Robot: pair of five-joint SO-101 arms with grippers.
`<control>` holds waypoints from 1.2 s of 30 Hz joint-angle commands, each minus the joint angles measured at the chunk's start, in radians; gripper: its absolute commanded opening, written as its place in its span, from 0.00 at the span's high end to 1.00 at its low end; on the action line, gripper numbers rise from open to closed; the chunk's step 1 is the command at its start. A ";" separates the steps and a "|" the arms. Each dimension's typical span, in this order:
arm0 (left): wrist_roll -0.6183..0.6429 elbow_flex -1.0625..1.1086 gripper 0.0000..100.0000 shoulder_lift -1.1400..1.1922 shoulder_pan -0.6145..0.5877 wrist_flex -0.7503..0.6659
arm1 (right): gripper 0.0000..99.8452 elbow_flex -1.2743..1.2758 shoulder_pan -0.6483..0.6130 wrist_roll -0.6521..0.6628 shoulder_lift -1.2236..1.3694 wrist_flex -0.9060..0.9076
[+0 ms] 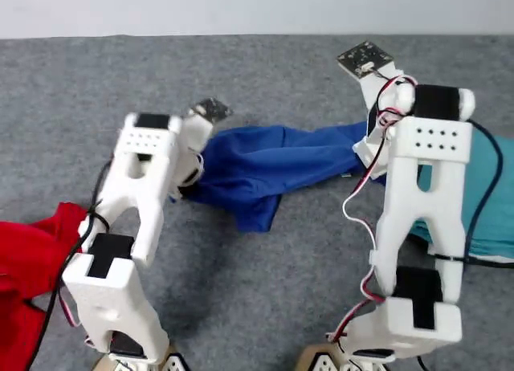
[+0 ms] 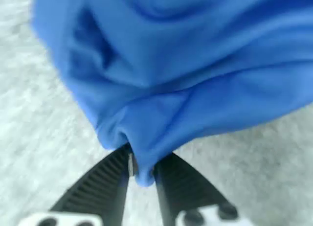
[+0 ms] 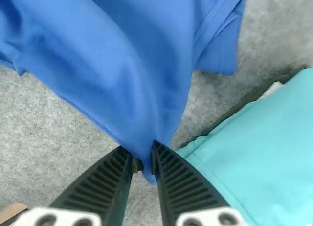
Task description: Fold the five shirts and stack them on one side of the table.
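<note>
A blue shirt (image 1: pixel 269 166) lies between the two arms on the grey table, its right end lifted. My left gripper (image 2: pixel 142 169) is shut on the blue shirt (image 2: pixel 186 79), pinching a bunched fold at its left end. My right gripper (image 3: pixel 143 162) is shut on the blue shirt (image 3: pixel 117 64) at its right end, near a sleeve hem. In the high view the left gripper (image 1: pixel 189 182) and the right gripper (image 1: pixel 371 158) are mostly hidden by the white arm bodies. A fold of the shirt lies on the carpet in the middle.
A red shirt (image 1: pixel 28 267) lies crumpled at the table's left edge. A teal shirt (image 1: pixel 482 202) lies at the right, beside the right arm; the teal shirt (image 3: pixel 259 152) sits just next to the right gripper. Grey carpet (image 1: pixel 265 299) covers the table.
</note>
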 commanded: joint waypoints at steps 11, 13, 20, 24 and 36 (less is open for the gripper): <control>0.072 -0.552 1.00 -0.508 -0.137 0.201 | 0.99 -0.011 -0.030 0.043 -0.367 -0.116; 0.072 -0.578 1.00 -0.572 -0.130 0.196 | 0.99 -0.011 -0.030 0.043 -0.397 -0.139; 0.072 -0.722 1.00 -0.712 -0.135 0.018 | 0.99 -0.011 -0.027 0.044 -0.481 -0.259; 0.072 -0.822 1.00 -0.730 -0.137 -0.081 | 0.99 -0.011 -0.027 0.044 -0.545 -0.383; -0.118 -0.863 1.00 -0.735 -0.130 -0.018 | 0.99 -0.011 0.056 0.078 -0.616 -0.568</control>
